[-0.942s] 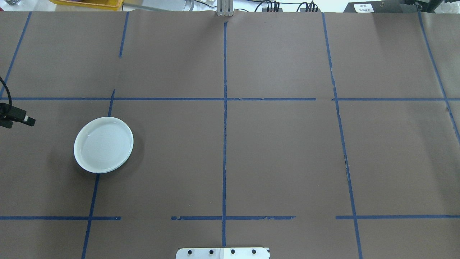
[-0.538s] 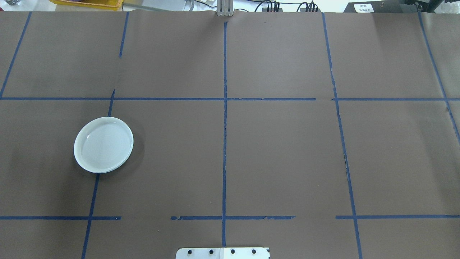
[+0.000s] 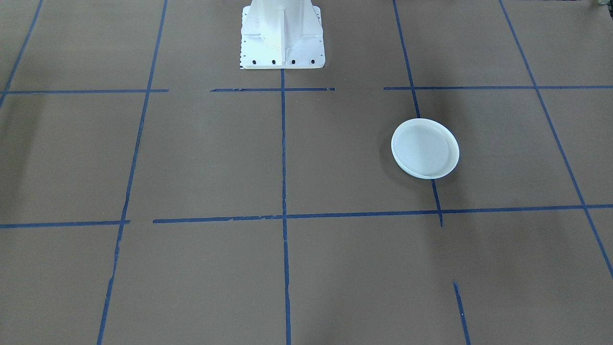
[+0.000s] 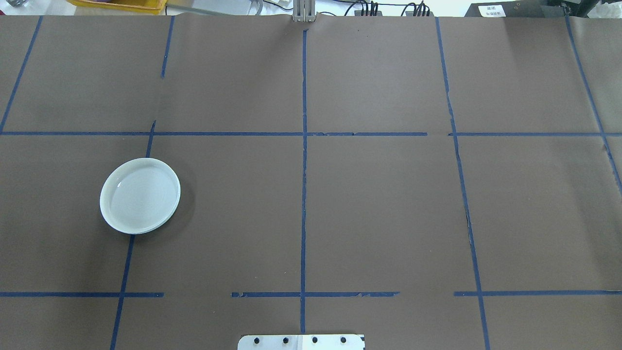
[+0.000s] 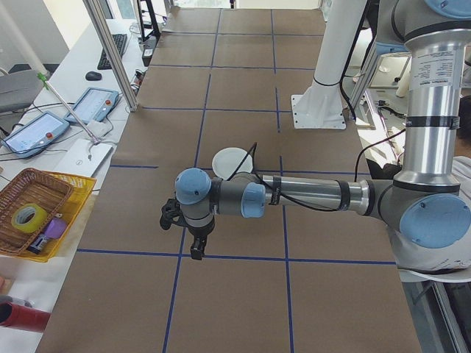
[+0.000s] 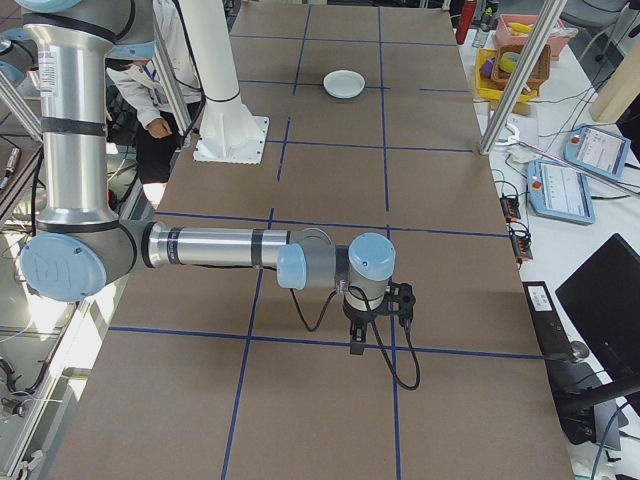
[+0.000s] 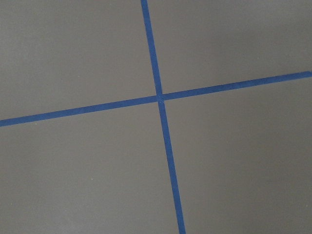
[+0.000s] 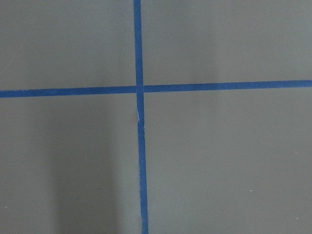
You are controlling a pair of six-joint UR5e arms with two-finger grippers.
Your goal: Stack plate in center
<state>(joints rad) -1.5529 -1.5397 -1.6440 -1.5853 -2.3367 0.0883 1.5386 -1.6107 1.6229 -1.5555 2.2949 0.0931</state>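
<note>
The brown paper-covered table [image 4: 379, 204], gridded with blue tape [image 4: 303, 194], fills my view. My left gripper [image 5: 197, 246] and right gripper [image 6: 357, 340] hang off at opposite ends, probably parked; I cannot tell whether their jaws are apart. The white plate [image 4: 140, 195] sits alone on my left side, not yet centred.

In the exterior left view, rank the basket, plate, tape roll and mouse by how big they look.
1. Basket
2. Plate, partly hidden by the left arm
3. Tape roll
4. Mouse
The basket and tape roll sit nearer the camera, so true sizes are unsure.
</note>
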